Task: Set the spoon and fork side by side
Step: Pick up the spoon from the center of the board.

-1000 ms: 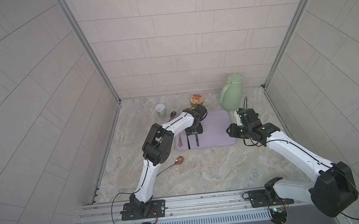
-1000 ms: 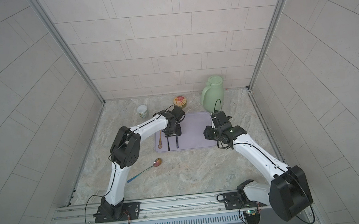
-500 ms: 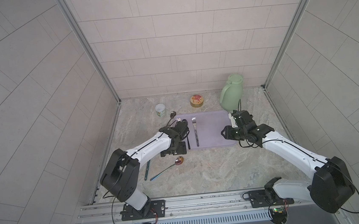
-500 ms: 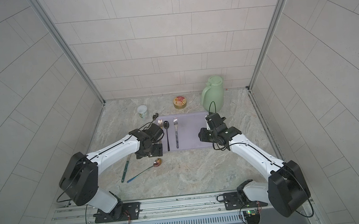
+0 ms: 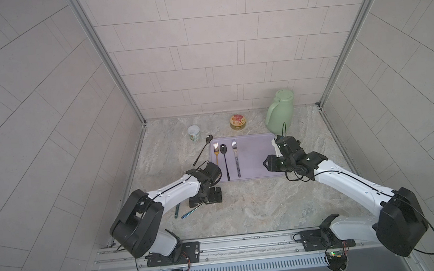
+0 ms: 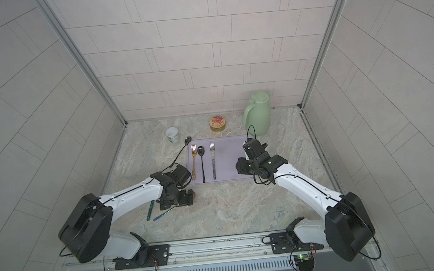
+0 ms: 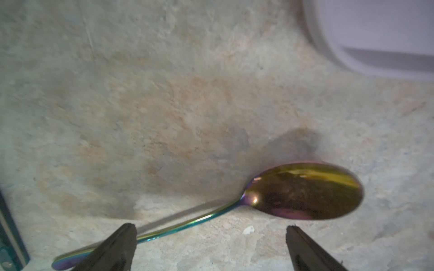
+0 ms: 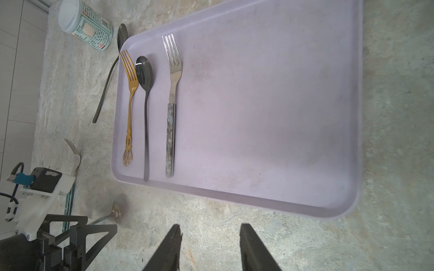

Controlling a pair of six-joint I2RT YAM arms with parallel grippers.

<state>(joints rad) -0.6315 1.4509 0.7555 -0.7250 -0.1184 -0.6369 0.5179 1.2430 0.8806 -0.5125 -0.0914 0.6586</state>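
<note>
On the left part of the lilac tray (image 5: 253, 159) (image 8: 258, 105) lie a gold fork (image 5: 216, 155) (image 8: 129, 93), a black spoon (image 5: 225, 162) (image 8: 145, 93) and a silver fork (image 5: 236, 158) (image 8: 172, 93) with a marbled handle, parallel and close together. An iridescent spoon (image 7: 305, 191) (image 5: 190, 212) lies on the table in front of the tray's near left corner. My left gripper (image 7: 210, 228) (image 5: 205, 197) hangs open just above its handle, holding nothing. Over the tray's near right edge my right gripper (image 8: 210, 227) (image 5: 266, 164) is open and empty.
A second black spoon (image 5: 202, 149) lies off the tray's far left corner beside a small white cup (image 5: 193, 133). A teal-handled fork (image 5: 177, 210) lies left of the iridescent spoon. A round tin (image 5: 238, 121) and a green jug (image 5: 279, 112) stand at the back.
My left gripper opened, left the tray, where the silver fork now lies, and swung back to the near side over the iridescent spoon. My right gripper drifted slightly toward the near side.
</note>
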